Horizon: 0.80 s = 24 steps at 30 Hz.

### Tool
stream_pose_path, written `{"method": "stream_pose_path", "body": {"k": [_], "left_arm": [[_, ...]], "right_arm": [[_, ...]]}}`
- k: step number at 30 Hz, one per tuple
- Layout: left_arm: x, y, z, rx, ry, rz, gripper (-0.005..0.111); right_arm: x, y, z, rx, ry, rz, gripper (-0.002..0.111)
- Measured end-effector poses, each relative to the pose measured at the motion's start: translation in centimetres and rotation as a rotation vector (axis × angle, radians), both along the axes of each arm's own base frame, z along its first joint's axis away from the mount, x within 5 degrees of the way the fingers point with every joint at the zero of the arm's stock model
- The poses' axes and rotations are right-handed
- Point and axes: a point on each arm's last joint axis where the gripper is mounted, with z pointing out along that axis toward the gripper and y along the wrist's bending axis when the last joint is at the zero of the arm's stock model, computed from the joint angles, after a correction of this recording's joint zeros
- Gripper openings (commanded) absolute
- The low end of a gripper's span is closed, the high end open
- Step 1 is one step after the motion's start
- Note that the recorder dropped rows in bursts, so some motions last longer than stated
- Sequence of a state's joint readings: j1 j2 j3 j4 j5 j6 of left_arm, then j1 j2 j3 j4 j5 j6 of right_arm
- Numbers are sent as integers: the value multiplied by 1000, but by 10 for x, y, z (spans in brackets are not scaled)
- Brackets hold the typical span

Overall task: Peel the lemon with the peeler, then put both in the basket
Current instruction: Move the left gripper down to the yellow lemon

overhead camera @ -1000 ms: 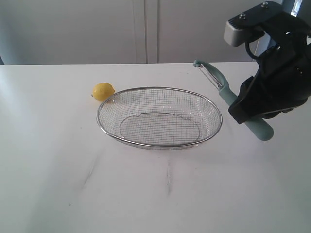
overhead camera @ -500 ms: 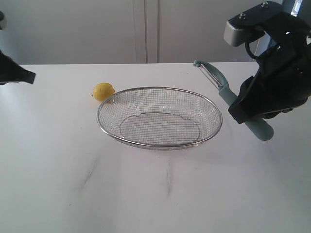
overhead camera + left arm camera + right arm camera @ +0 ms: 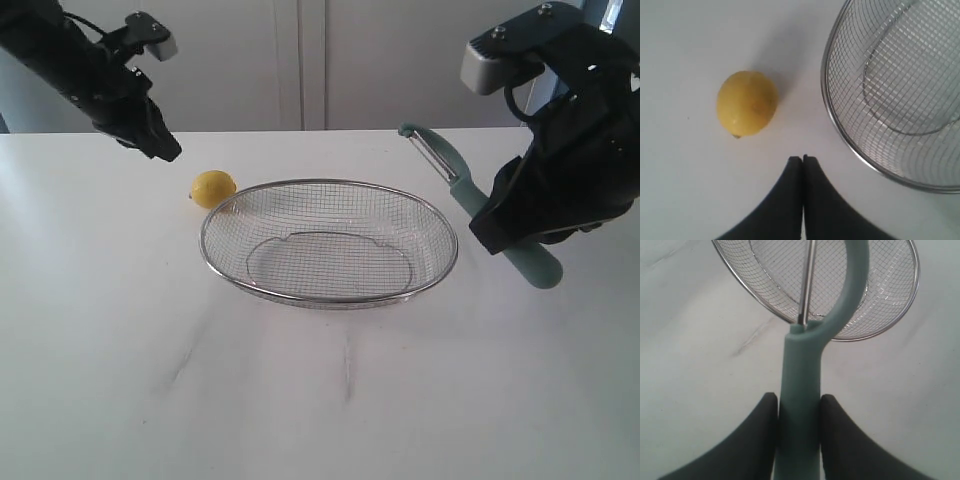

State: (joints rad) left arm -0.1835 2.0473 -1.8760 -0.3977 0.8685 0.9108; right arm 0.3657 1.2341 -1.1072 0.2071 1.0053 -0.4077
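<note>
Exterior: raised, facing across the table [image 3: 100,380] toward the wall [image 3: 400,60], mid-distance.
Left wrist: close, apparently straight down on lemon [image 3: 746,103].
Right wrist: close, along the peeler [image 3: 800,390] handle.
Shared: basket [image 3: 300,210] in all three.

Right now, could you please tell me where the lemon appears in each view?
Exterior view: the lemon sits left of centre, beside the far left rim of the basket.
Left wrist view: the lemon lies just beyond the shut left gripper, apart from the basket's rim.
Right wrist view: not in it.
Shared landmark: the basket's wire rim, seen in all three.
</note>
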Motion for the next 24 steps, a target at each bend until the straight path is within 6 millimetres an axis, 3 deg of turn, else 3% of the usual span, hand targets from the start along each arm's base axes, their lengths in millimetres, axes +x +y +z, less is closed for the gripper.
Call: {"method": "stream_pose_path", "body": {"k": [6, 8, 24], "left_arm": [[13, -3, -19, 106, -154, -243, 67], [18, -3, -23, 129, -205, -269, 75], [40, -6, -69, 141, -239, -257, 75]], "right_arm": [[0, 0, 0, 0, 0, 0, 0], [0, 0, 0, 0, 0, 0, 0], [0, 0, 0, 2, -4, -1, 0]]}}
